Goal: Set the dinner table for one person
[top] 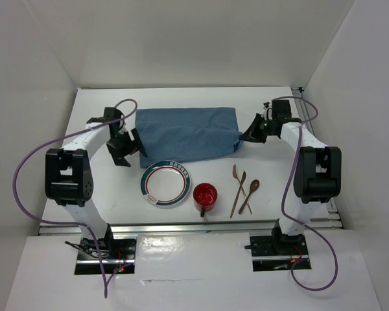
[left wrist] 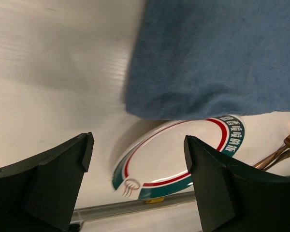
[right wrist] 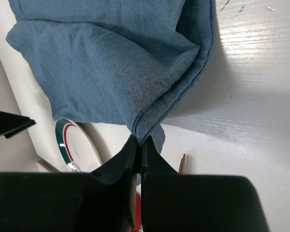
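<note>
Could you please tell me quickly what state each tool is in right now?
Left tool: open, holding nothing.
Right tool: closed on the edge of the blue placemat.

**Lettering on the plate, none legible**

Left wrist view picks up white characters on the green rim band of the plate [left wrist: 179, 154], upside down and too blurred to read. A small line emblem sits further along that rim.
</note>
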